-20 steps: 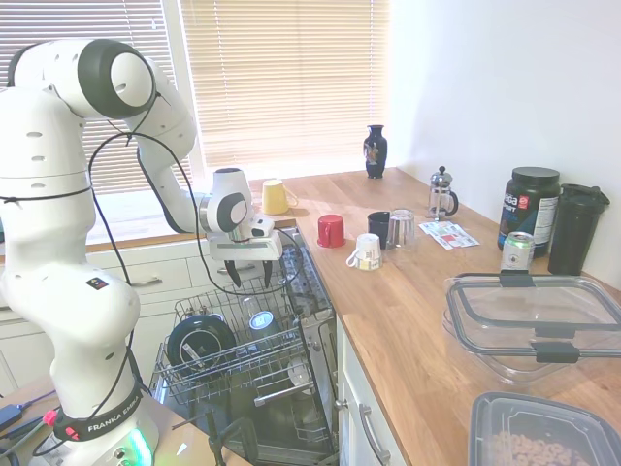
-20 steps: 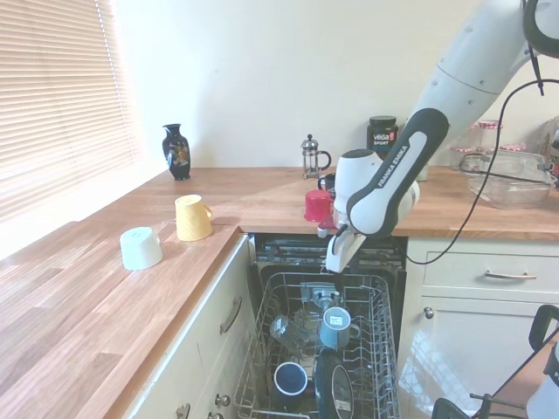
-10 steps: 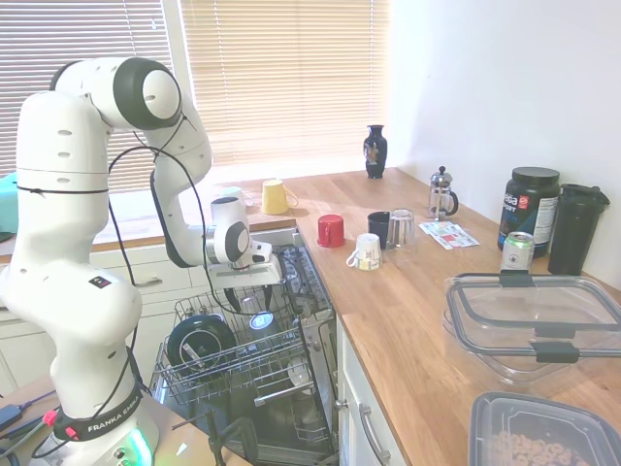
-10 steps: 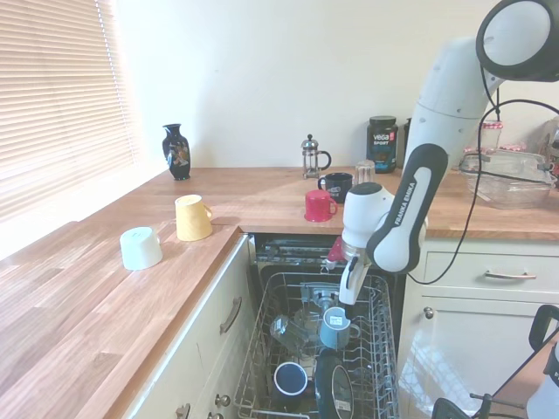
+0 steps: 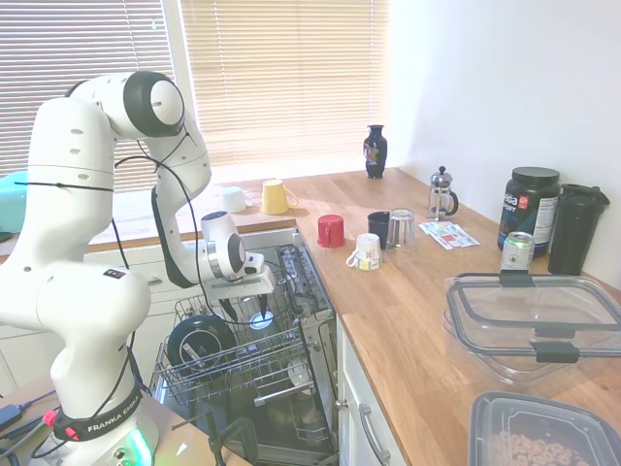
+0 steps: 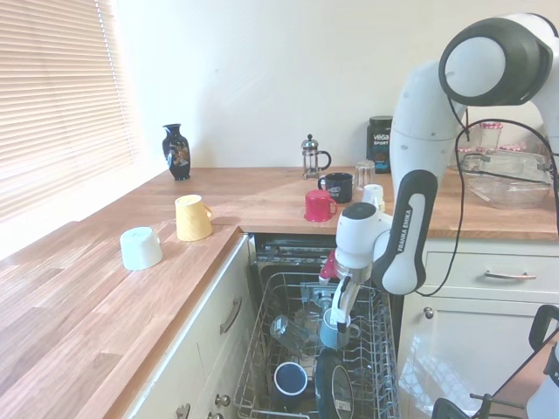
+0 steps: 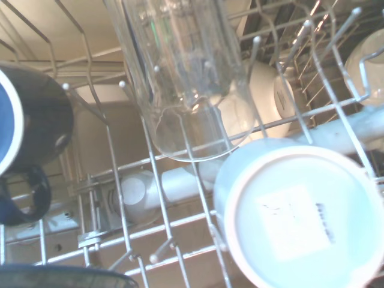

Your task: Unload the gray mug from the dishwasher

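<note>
The dishwasher (image 5: 309, 283) stands open with its upper wire rack (image 6: 381, 336) pulled out. The gray mug (image 6: 333, 331) sits upside down in that rack; its pale base also shows in the first exterior view (image 5: 259, 319) and shows at the lower right of the wrist view (image 7: 299, 217). My gripper (image 6: 337, 312) points down into the rack, just above the mug's base and close to touching it. Seen in the first exterior view, the gripper (image 5: 240, 310) has its dark fingers apart, open, with nothing held.
The rack also holds a clear glass (image 7: 180, 78), a dark blue mug (image 6: 290, 378) and a black dish (image 5: 199, 340). On the counter stand a red cup (image 5: 330, 230), a white mug (image 5: 367, 250), a black mug (image 5: 378, 227) and a yellow mug (image 6: 192, 216).
The arm has moved down: the gripper went from well above the rack to just over the gray mug. The dishes have not moved.
</note>
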Controlling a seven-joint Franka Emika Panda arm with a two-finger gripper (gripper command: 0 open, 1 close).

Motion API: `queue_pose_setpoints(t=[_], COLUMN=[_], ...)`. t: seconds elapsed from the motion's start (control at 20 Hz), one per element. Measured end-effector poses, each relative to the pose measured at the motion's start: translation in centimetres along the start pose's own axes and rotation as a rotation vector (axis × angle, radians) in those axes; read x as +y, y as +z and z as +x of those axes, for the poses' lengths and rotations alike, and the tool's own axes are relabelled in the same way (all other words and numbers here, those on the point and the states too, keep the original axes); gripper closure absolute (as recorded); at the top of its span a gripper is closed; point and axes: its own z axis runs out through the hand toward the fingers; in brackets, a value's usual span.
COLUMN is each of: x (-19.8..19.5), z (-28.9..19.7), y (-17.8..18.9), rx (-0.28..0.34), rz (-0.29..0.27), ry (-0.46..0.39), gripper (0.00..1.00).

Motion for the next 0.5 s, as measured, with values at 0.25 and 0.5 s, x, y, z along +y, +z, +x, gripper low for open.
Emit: queue_pose_setpoints(t=[0.25, 0.5], x=[0.2, 2.1], z=[-0.8, -0.5], y=[1.3, 2.2], rx=[0.018, 0.03], rz=[-0.007, -0.017], ry=[0.021, 0.043], gripper=[0.0, 0.0])
